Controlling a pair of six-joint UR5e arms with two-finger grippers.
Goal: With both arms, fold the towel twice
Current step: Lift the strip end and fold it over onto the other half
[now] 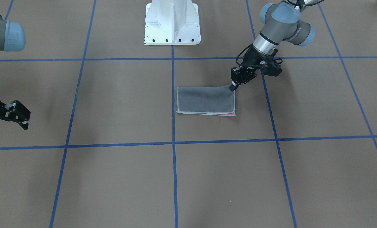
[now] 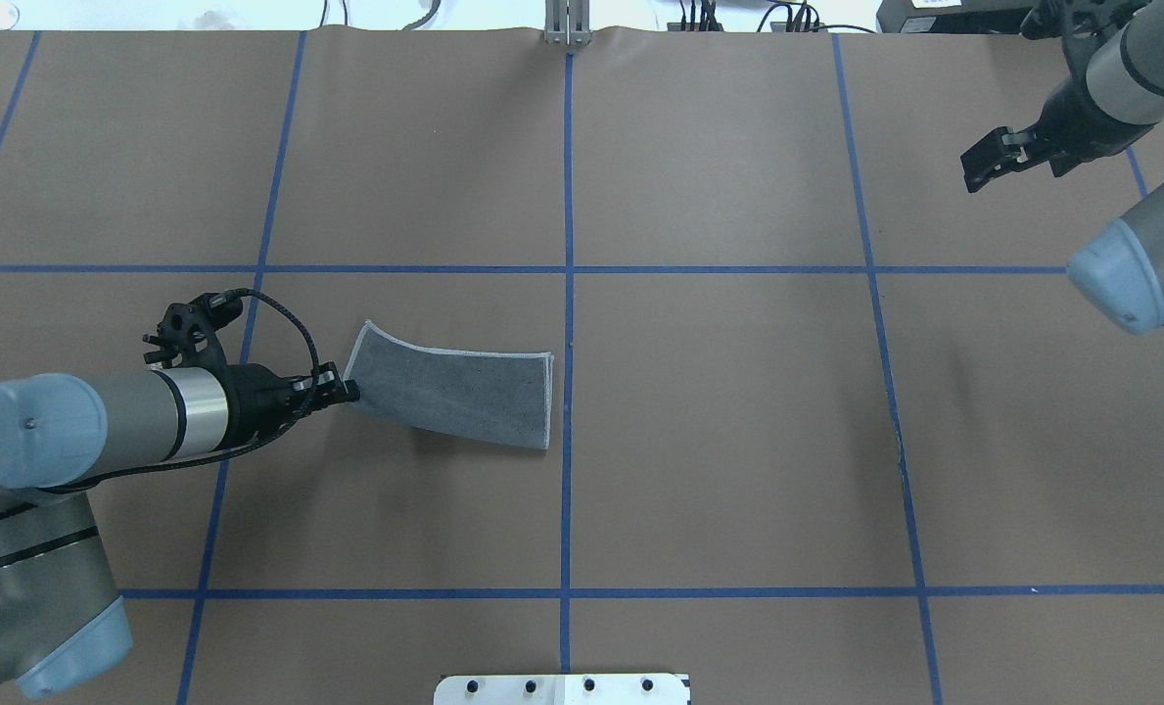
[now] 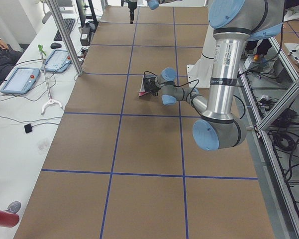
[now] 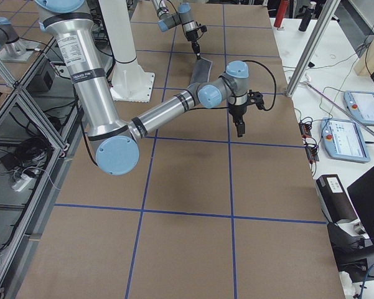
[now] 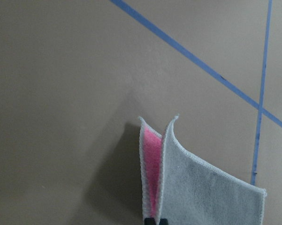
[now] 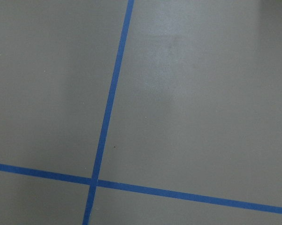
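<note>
The towel [image 1: 205, 100] is folded in half into a grey rectangle near the table's middle, with a pink sliver at one edge. My left gripper [image 2: 351, 392] is shut on the towel's [image 2: 464, 392] left end and holds that end lifted off the table. The left wrist view shows the two layers of the towel [image 5: 201, 187] parting, pink inside, with the fingertips [image 5: 151, 220] pinched at the bottom edge. My right gripper [image 2: 983, 174] hangs open and empty far off at the table's right side, also seen at the left edge [image 1: 22, 117] in the front-facing view.
The white bolted pedestal [image 1: 172, 25] stands at the robot's side of the table. Blue tape lines [image 2: 568, 294] cross the brown table. Beyond the far edge are benches with tablets [image 3: 21, 79] and a person's arm [image 3: 0, 47].
</note>
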